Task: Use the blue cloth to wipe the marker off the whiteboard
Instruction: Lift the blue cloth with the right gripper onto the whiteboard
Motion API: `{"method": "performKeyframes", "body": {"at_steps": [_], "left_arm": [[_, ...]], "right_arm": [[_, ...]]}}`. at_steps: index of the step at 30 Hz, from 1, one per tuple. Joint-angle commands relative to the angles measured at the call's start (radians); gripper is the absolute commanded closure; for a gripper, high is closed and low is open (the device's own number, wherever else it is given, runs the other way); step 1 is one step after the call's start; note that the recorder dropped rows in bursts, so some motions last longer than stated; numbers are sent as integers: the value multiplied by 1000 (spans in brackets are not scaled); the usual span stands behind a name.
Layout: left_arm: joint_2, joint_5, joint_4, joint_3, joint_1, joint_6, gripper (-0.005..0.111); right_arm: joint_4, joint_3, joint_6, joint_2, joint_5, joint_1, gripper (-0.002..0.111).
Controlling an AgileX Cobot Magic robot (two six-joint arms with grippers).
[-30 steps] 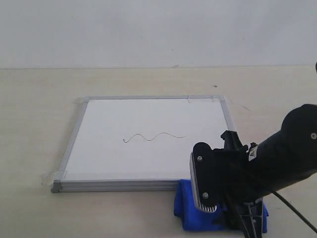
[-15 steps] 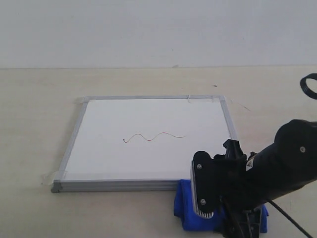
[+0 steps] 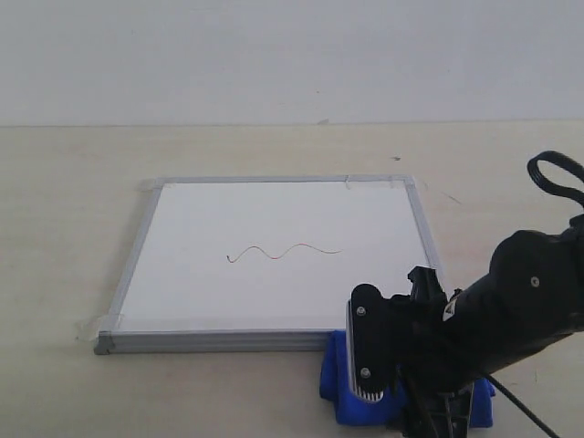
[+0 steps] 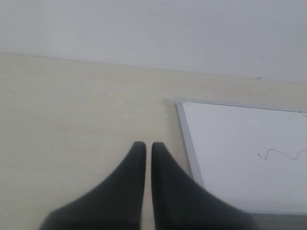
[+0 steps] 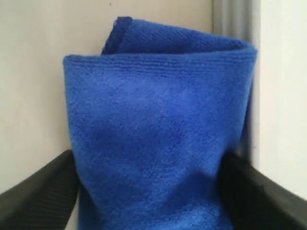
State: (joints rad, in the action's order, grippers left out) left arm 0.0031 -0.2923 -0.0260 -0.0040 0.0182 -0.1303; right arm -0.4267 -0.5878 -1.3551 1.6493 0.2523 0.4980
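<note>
The whiteboard (image 3: 274, 210) lies flat on the table, with the marker (image 3: 283, 251) as a thin wavy line near its middle. The blue cloth (image 3: 336, 391) sits folded on the table against the board's near frame, towards its right corner. My right gripper (image 3: 406, 392) is down over the cloth and open, one finger on each side of it. The right wrist view shows the cloth (image 5: 158, 129) filling the gap between both fingers (image 5: 38, 191), beside the board's frame (image 5: 230, 19). My left gripper (image 4: 145, 146) is shut and empty, over bare table left of the whiteboard (image 4: 240, 143); it does not show in the exterior view.
The beige table (image 3: 73, 182) runs back to a pale wall (image 3: 274, 55). A black cable loop (image 3: 552, 173) rises above the right arm. Clear tape bits (image 3: 91, 324) hold the board's corners.
The right arm has sunk lower and drawn slightly nearer, bringing its open fingers down around the blue cloth. Board, marker line and cloth have not moved.
</note>
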Motion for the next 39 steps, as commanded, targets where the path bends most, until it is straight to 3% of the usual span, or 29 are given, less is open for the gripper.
{"method": "performKeyframes", "body": {"at_steps": [1,6,8,14,21,24,31,34,39], "left_arm": [[-3,-3,8,4,3,5,102],[-3,-3,8,4,3,5,102],[-3,-3,8,4,3,5,102],[-3,-3,8,4,3,5,102],[-3,-3,8,4,3,5,102],[-3,-3,8,4,3,5,102],[-3,-3,8,4,3,5,102],[-3,-3,8,4,3,5,102],[-3,-3,8,4,3,5,102]], "right_arm": [[13,5,13,25,-22,-1,55],[13,5,109,25,-9,-1,99],[13,5,173,25,0,-1,108],[11,-103,365,-5,181,-1,108],[71,-360,637,-128,396,-1,108],[215,-446,848,-151,340,-1,108],[798,-563,1481,0,329,-1,108],[889,-612,1572,111,340,-9,108],[840,-676,1593,275,315,-64,108]]}}
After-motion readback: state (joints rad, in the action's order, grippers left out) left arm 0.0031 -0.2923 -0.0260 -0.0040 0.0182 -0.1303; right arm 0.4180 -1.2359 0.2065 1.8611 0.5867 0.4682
